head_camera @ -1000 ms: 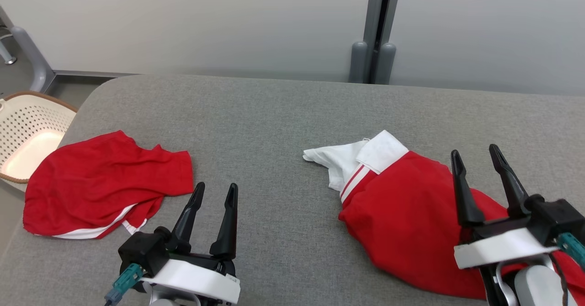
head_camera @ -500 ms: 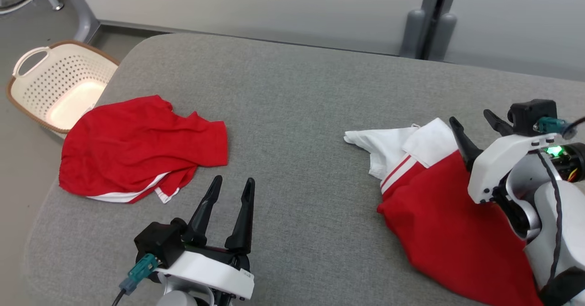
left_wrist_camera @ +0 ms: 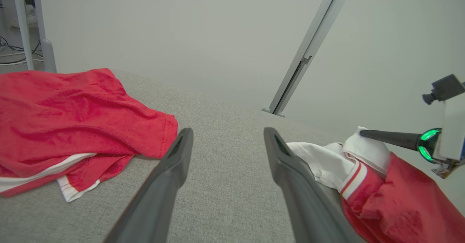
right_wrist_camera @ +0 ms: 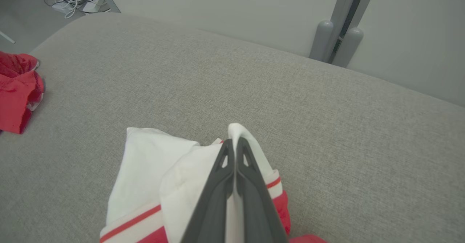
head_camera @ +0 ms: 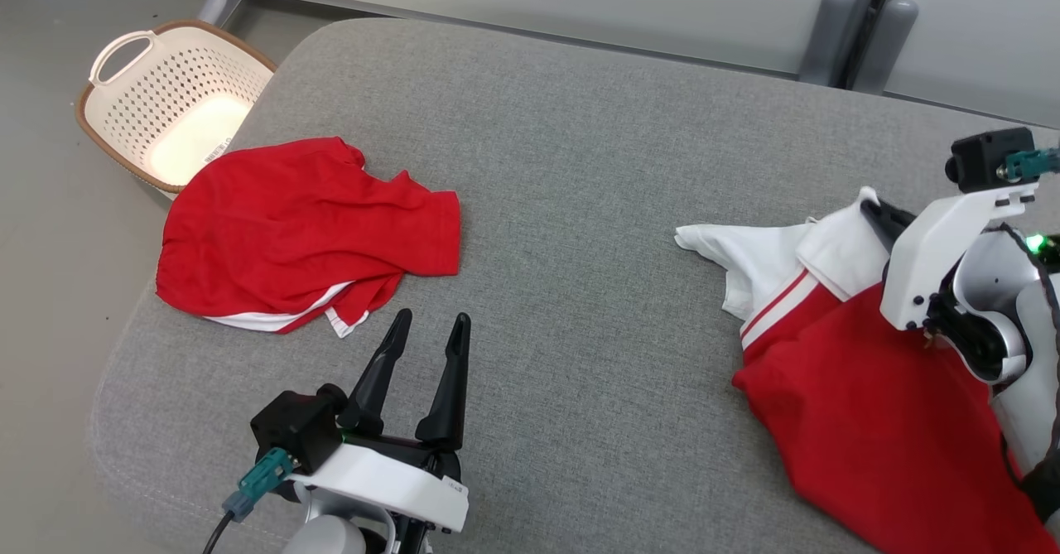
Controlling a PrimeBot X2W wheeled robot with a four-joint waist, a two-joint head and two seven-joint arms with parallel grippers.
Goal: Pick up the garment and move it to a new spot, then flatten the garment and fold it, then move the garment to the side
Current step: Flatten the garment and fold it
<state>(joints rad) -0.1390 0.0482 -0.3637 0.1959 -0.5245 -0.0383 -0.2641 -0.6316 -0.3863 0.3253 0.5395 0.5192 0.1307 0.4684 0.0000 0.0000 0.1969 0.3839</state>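
A red garment (head_camera: 869, 421) with a white striped part (head_camera: 770, 264) lies crumpled at the right of the grey padded table (head_camera: 580, 165). My right gripper (head_camera: 871, 206) reaches over it and is shut on a fold of its white cloth; the right wrist view shows the two fingers pressed together at the tip of my right gripper (right_wrist_camera: 234, 143), with white fabric of the garment (right_wrist_camera: 152, 163) pinched between them. My left gripper (head_camera: 433, 319) hovers open near the table's front edge, holding nothing, and its own view shows the left gripper (left_wrist_camera: 228, 132) between both cloths.
A second red garment (head_camera: 306, 231) with a white hem lies at the table's left edge. A cream perforated basket (head_camera: 199, 65) stands on the floor beyond that corner. Grey posts (head_camera: 861, 40) rise behind the table against a pale wall.
The head camera has turned, shifting the whole picture. My right arm reached forward over the red and white garment and its fingers closed on the white fold. The left gripper stayed open.
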